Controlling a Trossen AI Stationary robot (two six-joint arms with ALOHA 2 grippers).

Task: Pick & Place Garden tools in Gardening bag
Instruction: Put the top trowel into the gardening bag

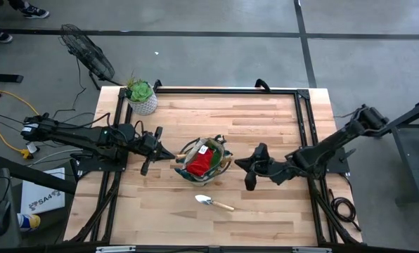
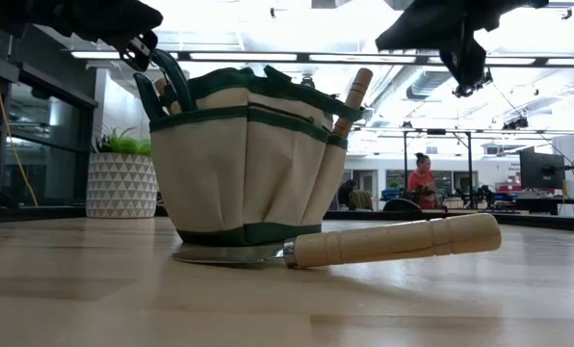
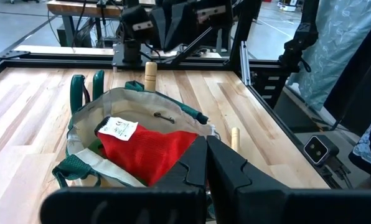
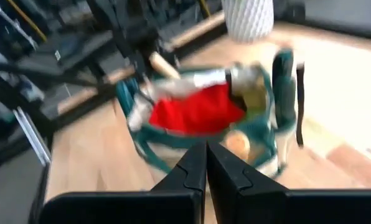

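Trowel [image 1: 213, 203]: flat on the table in front of the bag; long axis slanted, blade toward the left arm's side, wooden handle toward the right's.
Gardening bag [image 1: 204, 160]: upright mid-table, red cloth [image 1: 199, 162] inside, handles poking out of its pockets.
Left gripper [image 1: 147, 167]: fingers pressed together, empty, just beside the bag.
Right gripper [image 1: 249, 184]: pressed together, empty, near the bag's other side.
Surface: pale wood-plank table [image 1: 266, 119], black frame.
Room: grey floor, floor fan [image 1: 86, 53]; person seated far behind.
Nearby: potted plant [image 1: 140, 96] at a back corner, well apart.

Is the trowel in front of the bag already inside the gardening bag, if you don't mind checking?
No, the trowel lies flat on the table, outside the gardening bag and nearer the front edge.
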